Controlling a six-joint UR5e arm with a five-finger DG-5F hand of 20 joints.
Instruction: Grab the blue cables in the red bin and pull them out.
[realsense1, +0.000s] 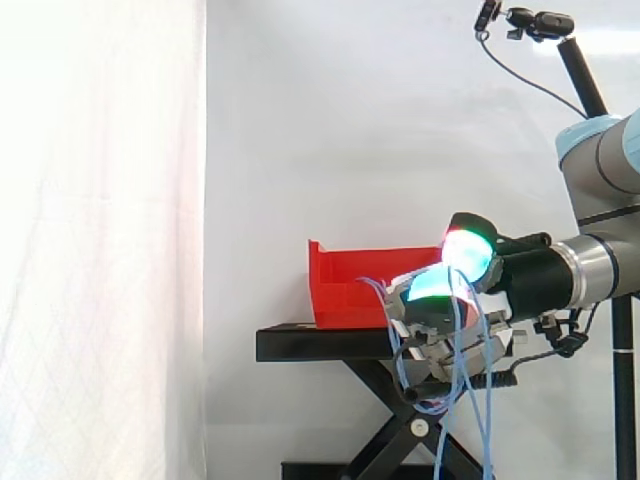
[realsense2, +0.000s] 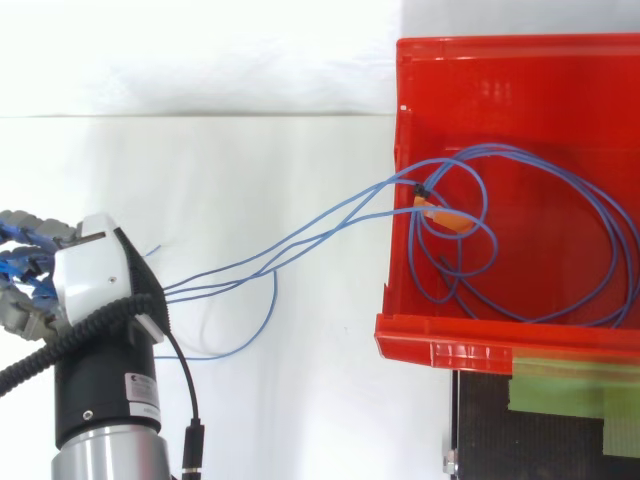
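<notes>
**Cables in the hand, coils yet to leave the bin**

The hand (realsense2: 95, 270) stands well clear of the red bin (realsense2: 450, 335), off its open front side. Its fingers (realsense2: 25, 275) are curled shut around a bunch of the blue cables (realsense2: 345, 208); blue strands show threaded between them in the top view.

From that grip the strands run in a shallow fan straight across to the bin. They cross its near wall, where they gather at a small orange tag (realsense2: 440, 217). That line, hand to tag, is the cables' long axis and, as I judge it, the line any further pull should follow: directly away from the bin. Beyond the tag most of the length lies in wide loops on the bin floor, so the task looks only part done. The loops overlap, and they may snag at the wall as they tighten.

The top view gives the coils inside the bin and one slack loop on the white surface beside the wrist. The side view gives height instead. The glowing pads (realsense1: 468, 250) sit level with the bin's (realsense1: 345, 275) upper edge, and several strands hang from the hand (realsense1: 425, 325) past the black stand (realsense1: 320, 343) towards the floor
</notes>
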